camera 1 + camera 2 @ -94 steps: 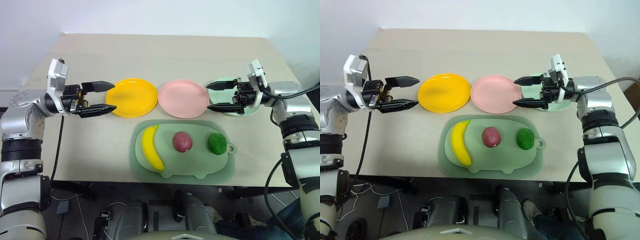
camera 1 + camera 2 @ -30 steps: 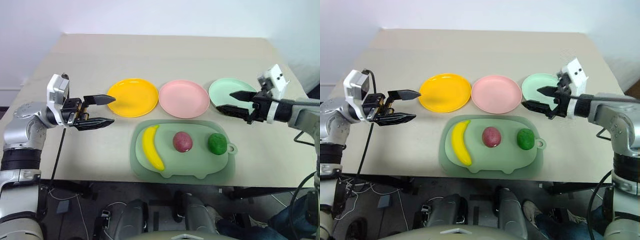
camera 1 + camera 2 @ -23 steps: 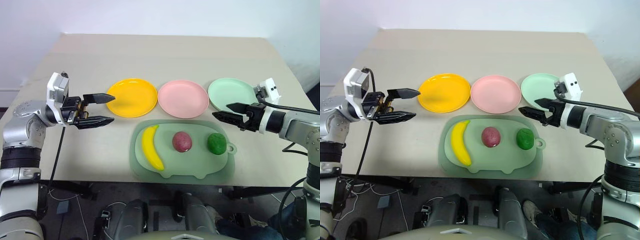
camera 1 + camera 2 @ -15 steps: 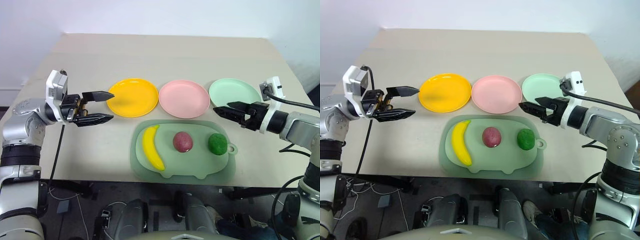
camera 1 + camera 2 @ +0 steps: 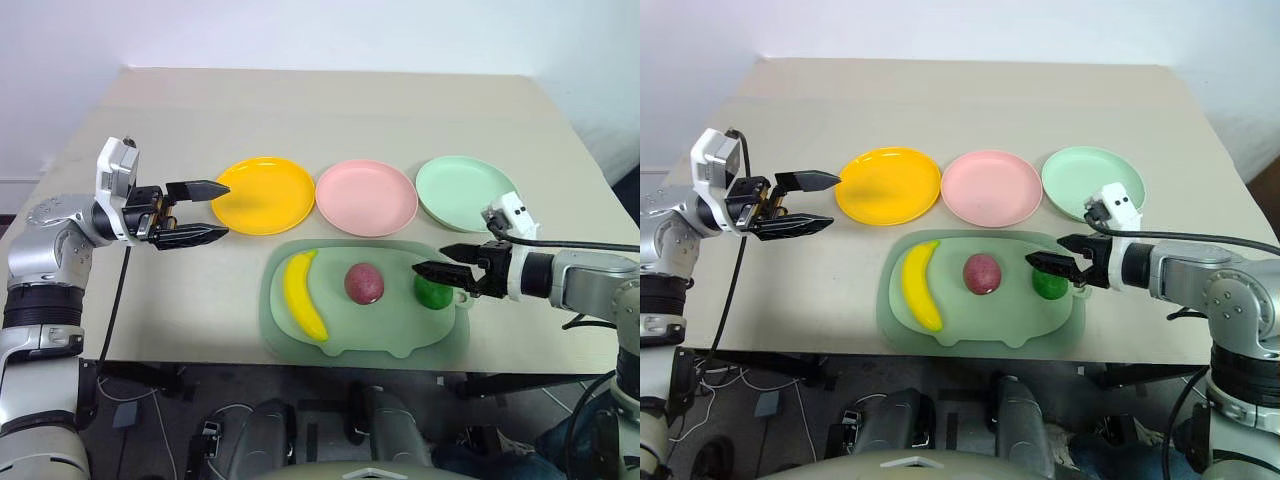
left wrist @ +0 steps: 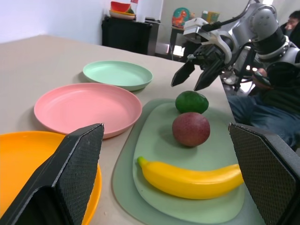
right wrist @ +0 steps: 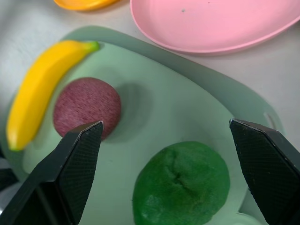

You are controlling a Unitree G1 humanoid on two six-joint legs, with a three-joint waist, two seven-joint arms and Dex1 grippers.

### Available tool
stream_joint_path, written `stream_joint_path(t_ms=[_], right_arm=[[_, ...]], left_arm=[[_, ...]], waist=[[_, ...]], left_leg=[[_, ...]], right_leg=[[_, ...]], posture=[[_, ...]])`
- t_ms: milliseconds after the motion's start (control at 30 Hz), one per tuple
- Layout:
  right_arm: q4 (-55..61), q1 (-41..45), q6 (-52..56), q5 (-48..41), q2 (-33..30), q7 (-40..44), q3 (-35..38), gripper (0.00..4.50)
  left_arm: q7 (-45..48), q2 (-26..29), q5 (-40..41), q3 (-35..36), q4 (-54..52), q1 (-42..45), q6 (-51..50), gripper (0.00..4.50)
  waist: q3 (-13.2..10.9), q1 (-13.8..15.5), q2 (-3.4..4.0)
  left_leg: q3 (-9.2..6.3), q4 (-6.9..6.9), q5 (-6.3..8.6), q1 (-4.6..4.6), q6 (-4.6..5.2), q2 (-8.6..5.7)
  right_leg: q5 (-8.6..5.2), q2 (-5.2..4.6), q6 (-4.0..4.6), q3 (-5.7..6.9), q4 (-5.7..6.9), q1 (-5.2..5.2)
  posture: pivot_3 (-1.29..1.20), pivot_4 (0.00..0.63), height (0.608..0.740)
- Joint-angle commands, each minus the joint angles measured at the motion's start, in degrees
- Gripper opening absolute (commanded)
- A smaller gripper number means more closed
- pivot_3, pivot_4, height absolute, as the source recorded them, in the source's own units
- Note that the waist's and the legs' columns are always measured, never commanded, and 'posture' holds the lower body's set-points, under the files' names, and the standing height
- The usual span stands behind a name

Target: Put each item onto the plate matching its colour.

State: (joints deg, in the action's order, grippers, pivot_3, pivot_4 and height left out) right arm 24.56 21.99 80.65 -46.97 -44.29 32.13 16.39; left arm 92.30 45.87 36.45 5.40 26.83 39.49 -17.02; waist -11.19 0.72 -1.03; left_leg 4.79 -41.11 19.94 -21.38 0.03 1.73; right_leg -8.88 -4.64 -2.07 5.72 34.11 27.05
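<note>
Now the right gripper [image 5: 437,271] has dropped from the green plate [image 5: 467,192] to the lime [image 5: 432,293].

Light: bright, even, from overhead.
Shadows: soft, short, under the lime [image 7: 182,183].
Focus: sharp; the left wrist view's background is sharp too.

Right tool [image 5: 437,273] spread wide over green fruit [image 5: 433,293] on mat [image 5: 300,338]
</note>
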Motion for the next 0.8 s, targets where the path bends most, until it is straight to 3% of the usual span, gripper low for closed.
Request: stream_joint_path(t_ms=[33,800], right_arm=[[1.3,-1.0,-2.4,1.1,-1.7,0.4,-1.0,4.5],[-0.5,-4.3,-13.7,9.4,-5.1,3.6,-11.8,4.5]], left_arm=[[0.2,0.7,0.2,1.2,-1.3,0.8,-0.2,4.46],[0.2,1.3,-0.5,2.5,-3.3,0.3,-1.9,4.46]], waist=[[0.0,0.0,0.0],[0.0,0.0,-0.01]], left_leg=[[0.0,0.0,0.0,0.0,0.0,0.0],[-0.02,-0.08,-0.01,0.02,0.0,0.01]], right_leg=[[0.0,0.0,0.0,0.0,0.0,0.0],[0.0,0.0,0.0,-0.02,0.01,0.0]], posture=[[0.0,0.15,0.74],[0.0,0.15,0.74]])
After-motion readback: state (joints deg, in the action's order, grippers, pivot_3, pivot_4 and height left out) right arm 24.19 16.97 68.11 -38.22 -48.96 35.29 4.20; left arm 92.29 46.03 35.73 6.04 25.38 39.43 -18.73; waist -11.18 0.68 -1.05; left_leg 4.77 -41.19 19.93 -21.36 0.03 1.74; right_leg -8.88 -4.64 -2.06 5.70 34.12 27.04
